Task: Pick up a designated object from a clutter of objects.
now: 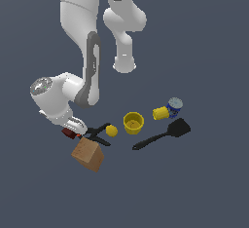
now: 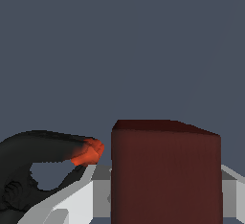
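Between the gripper fingers, dark red block, beside black clamp.

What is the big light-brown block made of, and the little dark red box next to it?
The big light-brown block looks like bare wood: tan faces with faint grain-like streaks, matte. The little dark red box is harder to tell; its faces are plain, flat and dull with no grain or print, so perhaps painted wood or cardboard. This is a simulator's render.
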{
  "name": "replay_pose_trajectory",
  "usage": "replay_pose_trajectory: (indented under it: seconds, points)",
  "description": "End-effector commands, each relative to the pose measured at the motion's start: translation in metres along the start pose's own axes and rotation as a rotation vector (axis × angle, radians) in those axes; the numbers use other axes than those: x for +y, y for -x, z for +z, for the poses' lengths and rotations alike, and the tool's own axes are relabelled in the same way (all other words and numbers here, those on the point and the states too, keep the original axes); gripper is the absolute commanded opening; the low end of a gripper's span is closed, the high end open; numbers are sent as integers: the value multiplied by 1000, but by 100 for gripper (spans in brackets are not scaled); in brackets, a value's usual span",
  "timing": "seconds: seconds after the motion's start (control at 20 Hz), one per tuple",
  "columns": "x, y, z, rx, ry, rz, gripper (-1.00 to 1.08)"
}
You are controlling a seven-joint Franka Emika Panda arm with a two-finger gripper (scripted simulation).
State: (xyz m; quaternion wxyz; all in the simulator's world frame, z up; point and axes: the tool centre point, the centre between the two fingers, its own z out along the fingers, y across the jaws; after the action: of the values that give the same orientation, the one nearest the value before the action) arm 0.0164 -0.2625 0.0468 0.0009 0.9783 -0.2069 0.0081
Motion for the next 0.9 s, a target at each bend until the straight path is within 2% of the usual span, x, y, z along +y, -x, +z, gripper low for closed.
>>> replay_pose_trajectory:
  seconds: [0.0, 0.35, 0.85]
  points:
    - [-1, 0, -10, 3, 0, 0, -100]
    - [-7, 8, -52, -1, -1, 0, -100]
    - [-21, 25, -158, -7, 1, 1, -100]
